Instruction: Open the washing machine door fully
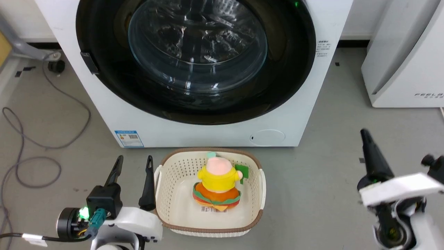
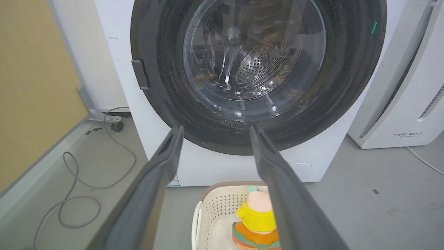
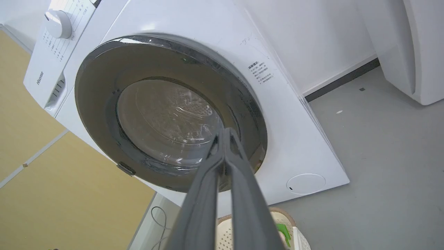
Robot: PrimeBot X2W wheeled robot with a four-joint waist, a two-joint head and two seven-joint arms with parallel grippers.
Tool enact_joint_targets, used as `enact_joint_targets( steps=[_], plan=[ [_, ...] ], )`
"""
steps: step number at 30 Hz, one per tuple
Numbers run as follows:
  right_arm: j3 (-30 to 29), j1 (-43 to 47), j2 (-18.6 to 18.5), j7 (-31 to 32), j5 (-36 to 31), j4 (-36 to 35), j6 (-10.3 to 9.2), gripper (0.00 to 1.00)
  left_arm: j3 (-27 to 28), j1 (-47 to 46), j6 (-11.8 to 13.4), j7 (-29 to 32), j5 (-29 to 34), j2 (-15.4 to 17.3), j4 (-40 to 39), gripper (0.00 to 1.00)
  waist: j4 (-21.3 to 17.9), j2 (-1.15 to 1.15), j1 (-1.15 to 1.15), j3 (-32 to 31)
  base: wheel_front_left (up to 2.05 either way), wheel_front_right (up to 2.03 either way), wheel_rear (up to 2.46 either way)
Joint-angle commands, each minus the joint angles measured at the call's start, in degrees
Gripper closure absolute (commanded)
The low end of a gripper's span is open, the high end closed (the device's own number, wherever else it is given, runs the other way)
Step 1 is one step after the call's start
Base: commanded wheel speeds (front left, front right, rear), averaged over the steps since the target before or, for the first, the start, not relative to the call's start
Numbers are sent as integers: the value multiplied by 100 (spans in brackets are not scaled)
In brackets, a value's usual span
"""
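The white washing machine stands ahead of me, its round glossy black door lying flush against the front. A small dark tab sticks out at the door's left rim. My left gripper hovers low at the lower left, open and holding nothing, well short of the machine. In the left wrist view its fingers frame the lower part of the door. My right gripper is shut and empty at the lower right, clear of the machine. In the right wrist view the gripper points at the door.
A cream basket holding a yellow-and-orange plush toy sits on the floor right in front of the machine, beside my left gripper. Grey cables loop on the floor at the left. A white appliance stands at the right.
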Motion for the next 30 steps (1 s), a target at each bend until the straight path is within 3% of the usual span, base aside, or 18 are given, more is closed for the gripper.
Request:
enact_joint_targets(
  steps=[1,17,30],
  plan=[
    [13,-203,-74,-28,257,93,-1,100,-23,-114,42,-62,-37,5,-21,0,15,0,0,56,0,0,0],
    [458,-1935,-808,11,1858,1264,-1,100,-73,-359,87,-241,-89,5,-121,0,64,0,0,403,0,0,0],
    [1401,-3967,-1303,288,2991,2615,-2,100,-146,-584,133,-397,-151,5,-211,0,90,0,0,786,0,0,0]
  ],
)
